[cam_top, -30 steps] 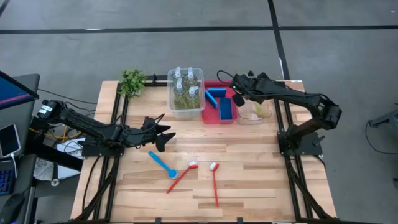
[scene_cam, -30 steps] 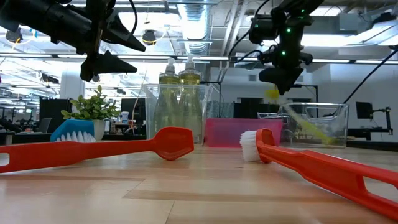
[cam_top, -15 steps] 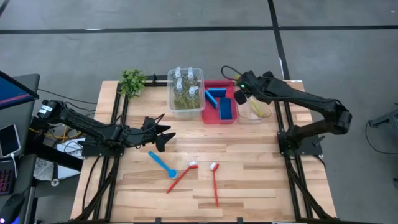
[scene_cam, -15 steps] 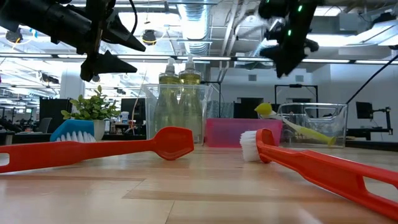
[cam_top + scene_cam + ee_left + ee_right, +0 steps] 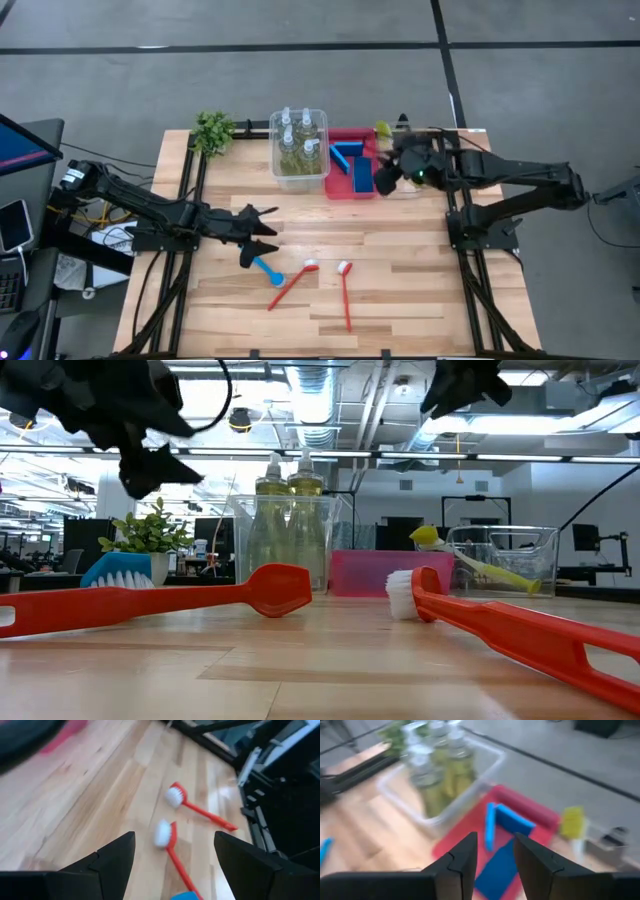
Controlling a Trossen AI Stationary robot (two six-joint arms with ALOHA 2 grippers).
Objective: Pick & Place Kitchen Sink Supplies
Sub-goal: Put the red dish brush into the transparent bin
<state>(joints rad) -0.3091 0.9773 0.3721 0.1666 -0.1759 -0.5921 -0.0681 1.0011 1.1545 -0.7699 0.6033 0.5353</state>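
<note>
My left gripper (image 5: 264,236) is open and empty, pointing down just above the blue brush (image 5: 266,270), whose tip shows in the left wrist view (image 5: 185,896). Two red brushes (image 5: 292,283) (image 5: 346,295) lie flat on the table beside it. My right gripper (image 5: 384,178) is open and empty, high over the red bin (image 5: 338,190) that holds blue sponges (image 5: 512,822). The yellow-green brush (image 5: 480,568) stands slanted in a clear bin (image 5: 535,560), its head (image 5: 383,129) leaning over the rim. Several bottles (image 5: 298,140) stand in another clear bin.
A small green plant (image 5: 213,130) stands at the far left corner. The two clear bins and the red bin line the table's far edge. The table's near half is bare wood (image 5: 420,290) apart from the three brushes.
My right gripper has let go of the yellow-green brush, which has dropped into the clear bin and leans there; the gripper has risen and drawn back toward the near edge. My left gripper has tipped down and moved toward the near edge, over the blue brush.
</note>
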